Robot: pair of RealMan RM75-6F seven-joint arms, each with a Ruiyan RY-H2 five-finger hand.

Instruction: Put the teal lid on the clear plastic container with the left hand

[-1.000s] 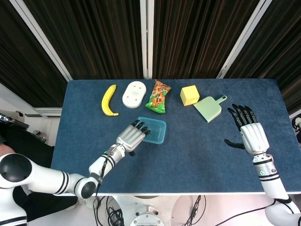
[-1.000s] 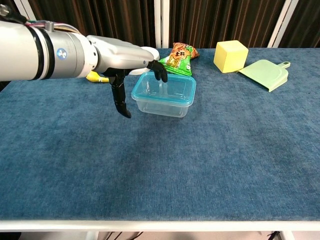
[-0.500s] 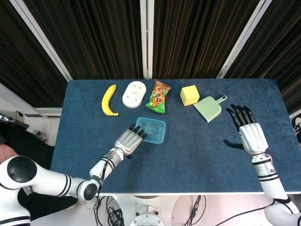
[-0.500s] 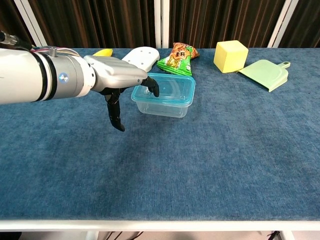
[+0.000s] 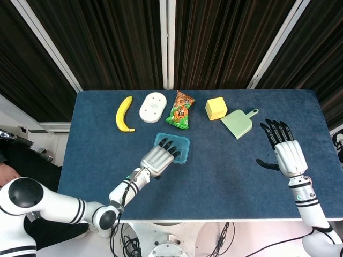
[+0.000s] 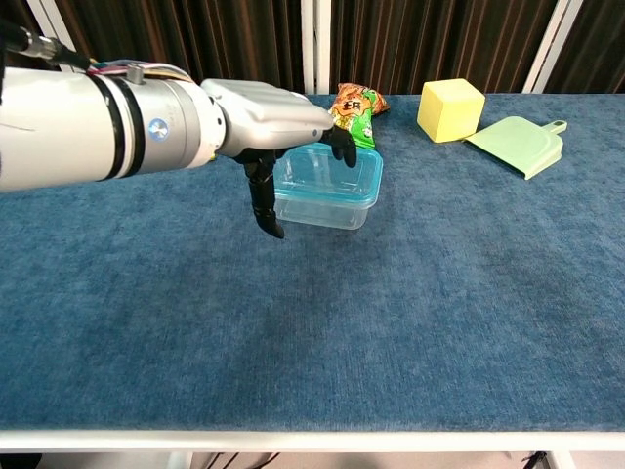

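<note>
The clear plastic container (image 6: 337,211) stands mid-table with the teal lid (image 6: 354,186) lying on its rim. In the head view the lid (image 5: 182,145) shows only at its far and right edges. My left hand (image 5: 159,159) is spread flat over the lid's near-left part, fingertips reaching its middle and holding nothing. From the chest view the left hand (image 6: 278,122) hovers at lid height with the thumb hanging down at the container's left side; whether it touches is unclear. My right hand (image 5: 284,150) lies far right with fingers spread and nothing in it.
Along the far edge lie a banana (image 5: 124,113), a white oval object (image 5: 153,106), a green snack bag (image 5: 182,110), a yellow cube (image 5: 216,108) and a pale green dustpan (image 5: 238,123). The blue table cloth (image 6: 391,322) spreads in front of the container.
The left hand drew back toward the near left, then moved forward and right so its fingers now cover more of the lid. Lid, container and right hand stay put.
</note>
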